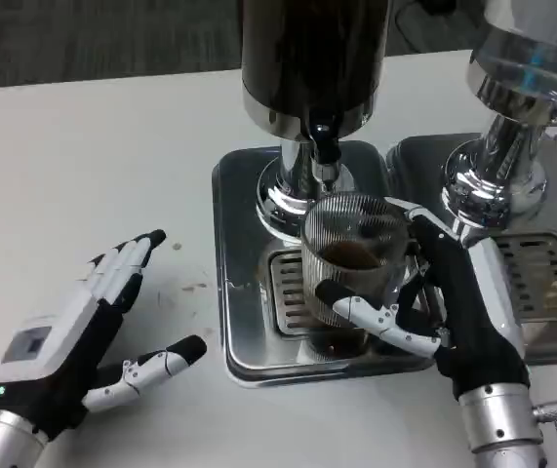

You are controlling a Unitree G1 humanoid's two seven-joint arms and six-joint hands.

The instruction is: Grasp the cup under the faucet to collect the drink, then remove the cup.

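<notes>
Plainly, the right robot hand (449, 312) is wrapped around the ribbed glass cup (351, 263), which holds dark drink and sits over the grate of the steel tray (234, 263), just in front of the faucet (324, 156). The left robot hand (83, 336) hovers over the white table (93, 156), fingers spread, holding nothing.

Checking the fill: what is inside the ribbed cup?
Dark drink shows inside the ribbed cup, well below the rim. The right robot hand covers its lower side, hiding the bottom.

Silver forearms; each robot hand (75, 343) white-backed, black-and-white fingered.
</notes>
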